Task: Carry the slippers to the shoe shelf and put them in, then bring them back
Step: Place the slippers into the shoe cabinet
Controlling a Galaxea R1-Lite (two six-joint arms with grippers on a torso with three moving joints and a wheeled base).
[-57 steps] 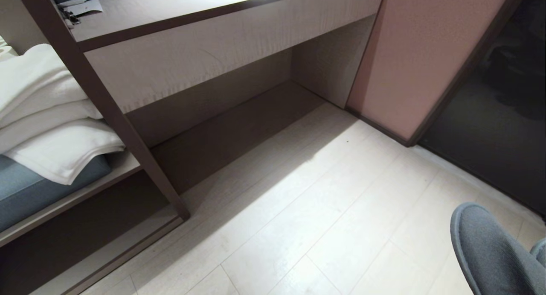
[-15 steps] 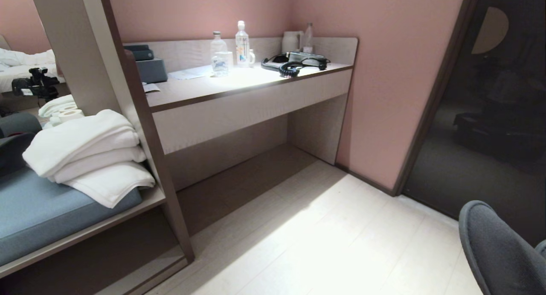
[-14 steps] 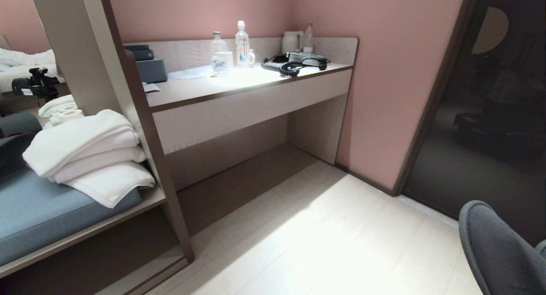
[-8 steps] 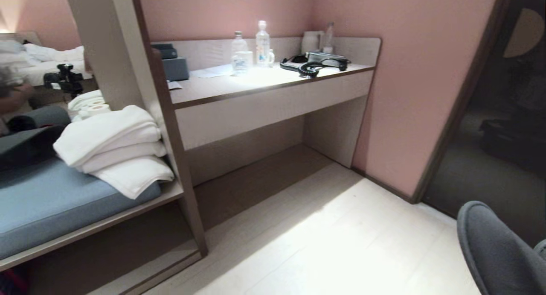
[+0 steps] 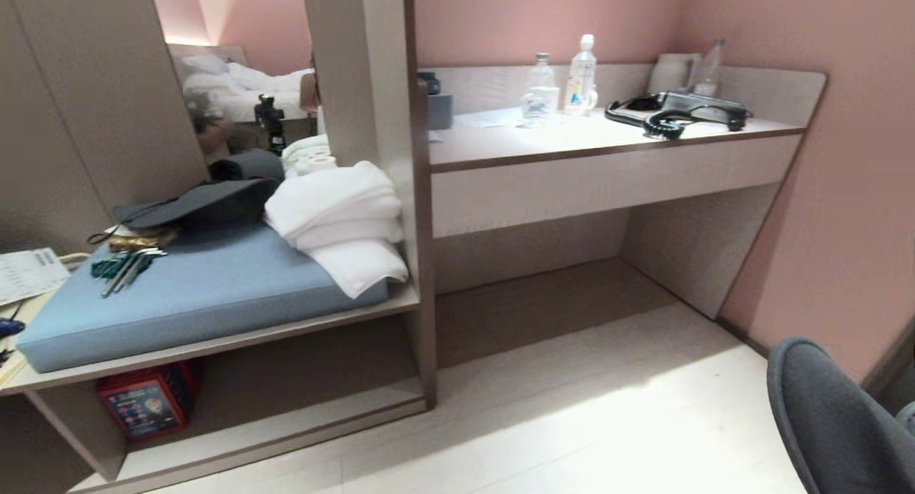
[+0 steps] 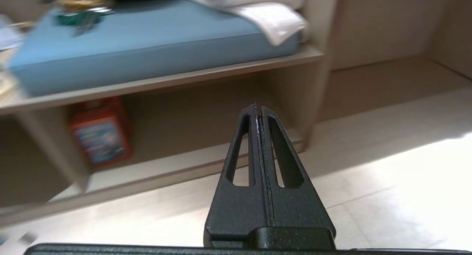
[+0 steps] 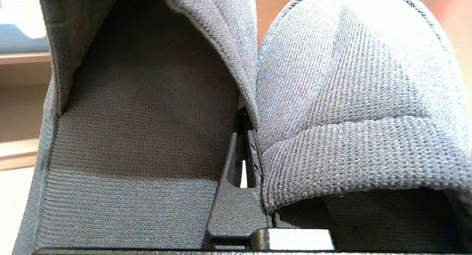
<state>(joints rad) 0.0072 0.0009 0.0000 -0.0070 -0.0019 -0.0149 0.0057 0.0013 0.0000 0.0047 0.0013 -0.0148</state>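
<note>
Pale plank floor [image 5: 572,422] fronts taupe shoe shelf [image 5: 271,422]. Right gripper [image 7: 243,137] pinches grey-blue knit slippers [image 7: 343,100]; left gripper [image 6: 259,108] pressed together, empty.

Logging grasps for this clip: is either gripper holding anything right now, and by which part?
The right gripper pinches the slippers together where their inner edges meet. The left gripper is shut on nothing.

- The slippers [image 7: 343,111], a grey-blue knit pair with rounded toes, hung side by side, their inner edges pinched together, out in front of the shoe shelf.
- The shoe shelf [image 5: 271,426], a low taupe cubby with a pale bottom board, held no slippers.
</note>
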